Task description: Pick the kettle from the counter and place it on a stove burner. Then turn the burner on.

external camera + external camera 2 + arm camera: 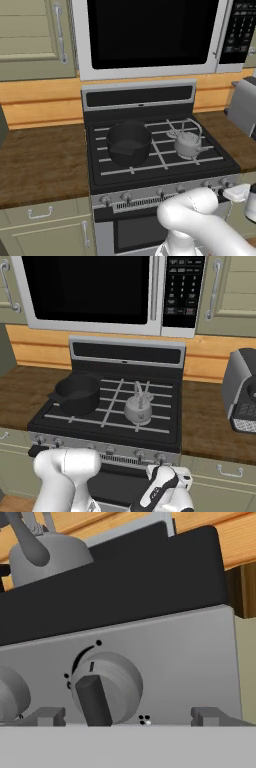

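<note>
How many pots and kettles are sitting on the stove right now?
2: a black pot on the left burners and a small grey kettle on the right burners of the stove. None seem hidden.

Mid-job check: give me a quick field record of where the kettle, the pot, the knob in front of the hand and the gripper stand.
kettle: on the stove's front right burner, upright, off the counter
pot: black, on the front left burner, apart from the kettle
gripper: open, low at the stove's front panel, holding nothing
knob: rightmost on the panel, straight ahead between the finger tips, not yet gripped
task stage: kettle placed; burner knob is next
</note>
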You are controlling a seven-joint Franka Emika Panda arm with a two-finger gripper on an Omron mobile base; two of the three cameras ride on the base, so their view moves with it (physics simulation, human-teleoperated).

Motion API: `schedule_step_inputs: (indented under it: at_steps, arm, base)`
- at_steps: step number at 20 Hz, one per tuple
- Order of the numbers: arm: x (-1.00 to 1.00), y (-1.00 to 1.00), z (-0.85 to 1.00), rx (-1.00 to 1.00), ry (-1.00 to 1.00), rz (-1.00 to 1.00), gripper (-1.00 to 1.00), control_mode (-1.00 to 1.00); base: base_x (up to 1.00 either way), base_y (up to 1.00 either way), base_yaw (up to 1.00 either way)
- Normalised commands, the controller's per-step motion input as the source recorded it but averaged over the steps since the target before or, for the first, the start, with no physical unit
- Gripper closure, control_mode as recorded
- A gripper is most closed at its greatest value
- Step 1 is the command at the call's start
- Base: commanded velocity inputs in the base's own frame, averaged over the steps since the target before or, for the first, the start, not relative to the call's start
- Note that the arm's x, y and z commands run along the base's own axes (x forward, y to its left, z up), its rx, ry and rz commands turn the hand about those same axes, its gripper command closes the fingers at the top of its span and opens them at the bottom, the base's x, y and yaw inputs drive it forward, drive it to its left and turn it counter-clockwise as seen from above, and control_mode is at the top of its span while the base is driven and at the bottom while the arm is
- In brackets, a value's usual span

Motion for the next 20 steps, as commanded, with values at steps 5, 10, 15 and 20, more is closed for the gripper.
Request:
schedule_step_inputs:
  at_steps: [5, 10, 15, 20]
  arm:
    - [0.19, 0.0, 0.0, 0.0, -0.01, -0.04, -1.0, -1.0]
    - [0.04, 0.0, 0.0, 0.0, 0.0, -0.01, -1.0, -1.0]
    - [0.15, 0.0, 0.0, 0.0, 0.0, 0.0, -1.0, -1.0]
    - [0.13, 0.0, 0.0, 0.0, 0.0, 0.0, -1.0, -1.0]
  base:
    - [0.0, 0.0, 0.0]
    - [0.0, 0.0, 0.0]
    - [0.0, 0.0, 0.0]
    - [0.0, 0.0, 0.0]
